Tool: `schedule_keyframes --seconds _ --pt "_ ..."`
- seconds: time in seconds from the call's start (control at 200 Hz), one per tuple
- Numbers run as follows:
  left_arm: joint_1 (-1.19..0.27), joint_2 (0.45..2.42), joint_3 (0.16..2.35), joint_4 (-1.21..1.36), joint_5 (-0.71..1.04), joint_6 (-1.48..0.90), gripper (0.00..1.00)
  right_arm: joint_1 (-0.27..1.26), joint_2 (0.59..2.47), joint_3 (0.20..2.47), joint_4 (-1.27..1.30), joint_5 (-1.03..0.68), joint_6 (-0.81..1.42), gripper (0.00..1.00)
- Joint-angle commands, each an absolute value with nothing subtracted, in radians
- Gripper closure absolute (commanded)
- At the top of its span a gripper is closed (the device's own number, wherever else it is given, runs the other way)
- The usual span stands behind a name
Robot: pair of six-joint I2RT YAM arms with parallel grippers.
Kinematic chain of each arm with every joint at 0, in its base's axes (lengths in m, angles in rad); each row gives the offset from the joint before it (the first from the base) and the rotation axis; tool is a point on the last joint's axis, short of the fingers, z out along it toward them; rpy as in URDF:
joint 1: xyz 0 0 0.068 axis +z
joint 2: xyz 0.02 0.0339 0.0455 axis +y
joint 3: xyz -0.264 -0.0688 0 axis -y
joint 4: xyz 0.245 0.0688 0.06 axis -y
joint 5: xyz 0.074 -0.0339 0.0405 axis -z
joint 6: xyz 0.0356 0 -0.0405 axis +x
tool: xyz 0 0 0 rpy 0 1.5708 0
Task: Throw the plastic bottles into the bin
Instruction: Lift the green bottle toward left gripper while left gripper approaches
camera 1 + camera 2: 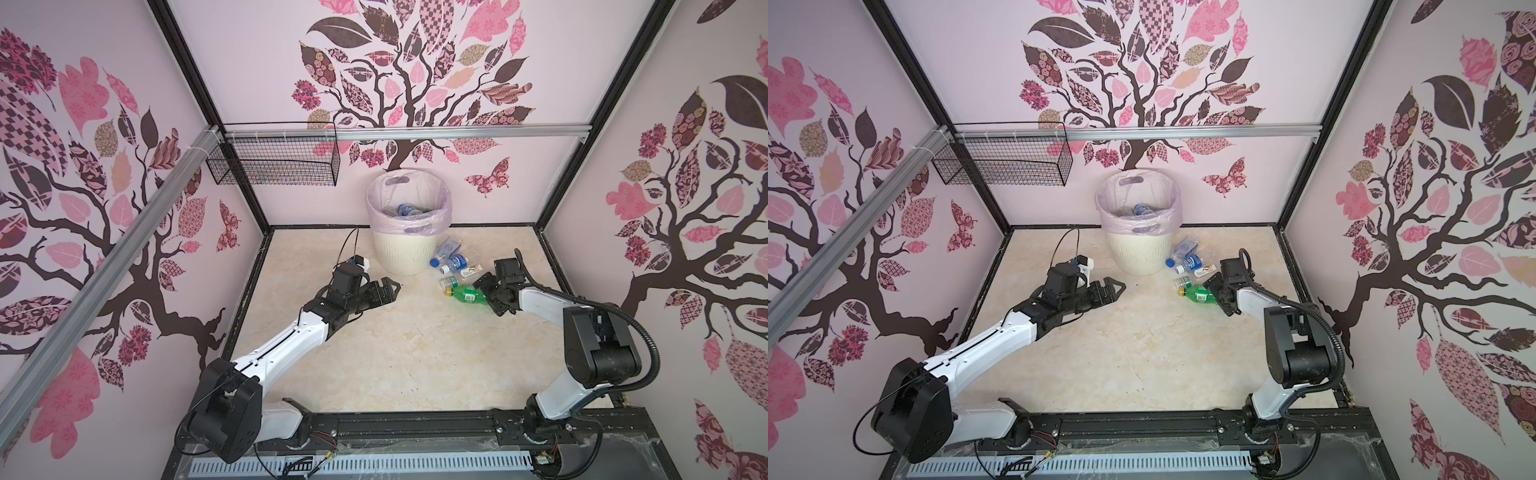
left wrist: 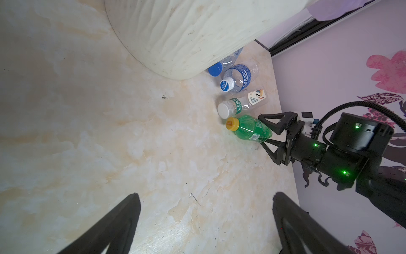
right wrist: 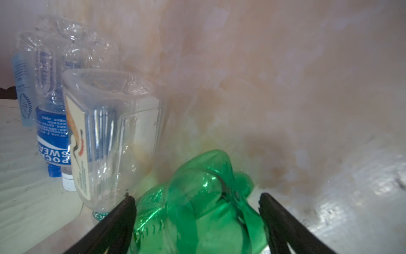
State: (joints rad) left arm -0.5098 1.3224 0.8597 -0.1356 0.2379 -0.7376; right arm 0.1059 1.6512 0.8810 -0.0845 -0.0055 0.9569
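Note:
A green bottle [image 1: 467, 294] [image 2: 250, 129] with a yellow cap lies on the floor right of the bin [image 1: 401, 253] [image 1: 1136, 253]. My right gripper [image 1: 485, 297] [image 2: 261, 129] [image 3: 196, 196] is open, its fingers either side of the green bottle's [image 3: 193, 209] base. Beside it lie three clear plastic bottles: one white-capped [image 2: 241, 104] [image 3: 109, 143], one blue-labelled [image 1: 455, 262] [image 2: 238, 79], one blue-capped [image 2: 219, 66] against the bin. More bottles [image 1: 409, 210] lie inside the bin's pink bag. My left gripper [image 1: 392, 292] [image 2: 206, 194] hangs open and empty over bare floor left of them.
A black wire mesh basket [image 1: 274, 162] hangs on the back wall, up and left of the bin. The right wall [image 1: 552, 257] stands close behind the bottles and the right arm. Marbled floor [image 1: 407, 353] stretches toward the front rail.

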Motion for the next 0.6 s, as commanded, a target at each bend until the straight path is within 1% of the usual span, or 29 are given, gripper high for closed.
schedule_keyframes --seconds 0.0,0.07,0.195,0.355,0.515,0.595 --pt "-0.512 1.308 0.825 -0.107 0.244 -0.747 0.03 0.100 1.652 0.857 -0.065 -0.017 0.943 0.14" --pt "-0.513 1.311 0.818 -0.099 0.247 -0.754 0.03 0.100 1.653 0.848 -0.055 -0.025 0.945 0.15" --pt "-0.513 1.317 0.813 -0.095 0.250 -0.759 0.03 0.100 1.655 0.834 -0.041 -0.025 0.939 0.20" --pt "-0.513 1.318 0.818 -0.097 0.249 -0.752 0.03 0.100 1.658 0.843 -0.074 0.004 0.901 0.21" --pt "-0.515 1.331 0.819 -0.087 0.257 -0.762 0.03 0.100 1.664 0.825 -0.063 -0.015 0.890 0.25" --pt "-0.516 1.334 0.819 -0.085 0.266 -0.768 0.03 0.100 1.668 0.824 -0.055 -0.030 0.880 0.34"
